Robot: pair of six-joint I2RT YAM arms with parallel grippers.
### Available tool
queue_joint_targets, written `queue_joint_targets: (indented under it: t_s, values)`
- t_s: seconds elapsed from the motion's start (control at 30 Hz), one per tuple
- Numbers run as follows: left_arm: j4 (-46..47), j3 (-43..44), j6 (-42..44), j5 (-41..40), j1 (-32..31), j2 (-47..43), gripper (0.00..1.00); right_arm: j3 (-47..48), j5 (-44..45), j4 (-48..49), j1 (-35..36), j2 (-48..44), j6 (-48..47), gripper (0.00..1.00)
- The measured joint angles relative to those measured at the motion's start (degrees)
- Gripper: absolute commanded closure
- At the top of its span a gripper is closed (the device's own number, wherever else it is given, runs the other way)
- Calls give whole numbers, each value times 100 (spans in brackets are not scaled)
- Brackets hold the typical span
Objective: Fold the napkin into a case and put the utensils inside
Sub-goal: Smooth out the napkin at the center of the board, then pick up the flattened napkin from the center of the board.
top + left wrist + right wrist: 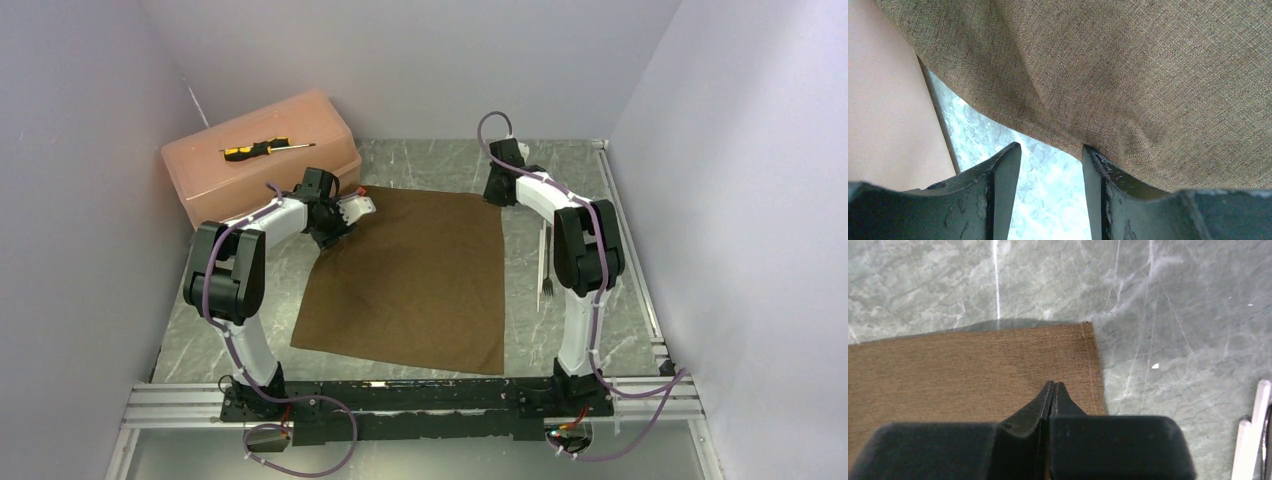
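No writing to read anywhere here: no label, brand, number or sign shows in any of the three views. The pink box is bare of print on lid and side, and the screwdriver on it is too small to show any marking.

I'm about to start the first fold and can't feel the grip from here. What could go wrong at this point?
1. The right claw is shut above the dark brown woven cloth napkin near its far right corner, apparently pinching nothing, so a lift may leave that corner behind.
2. The left claw is open at the napkin's far left edge, with one finger against the cloth. Closing may bunch it or miss it.
3. The slender silvery utensils lie close beside the right arm, which could knock them.
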Motion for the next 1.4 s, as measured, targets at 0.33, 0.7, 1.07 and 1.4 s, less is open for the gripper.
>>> queue_joint_targets:
  t_s: [0.33, 0.7, 1.07, 1.4]
  values:
    - [0, 0, -2, -2, 0, 0, 45, 286, -79, -282, -291, 564, 153, 100]
    - [-728, 717, -444, 374, 0, 20, 14, 1425, 101, -643, -382, 1176, -168, 95]
    - [-2573, 1158, 673, 1753, 184, -940, 13, -522, 667, -1016, 1425, -1915, -1058, 33]
    - [-4439, -1558, 3027, 1891, 234, -3171, 15, -3086, 289, -1541, 2815, -4288, -1176, 31]
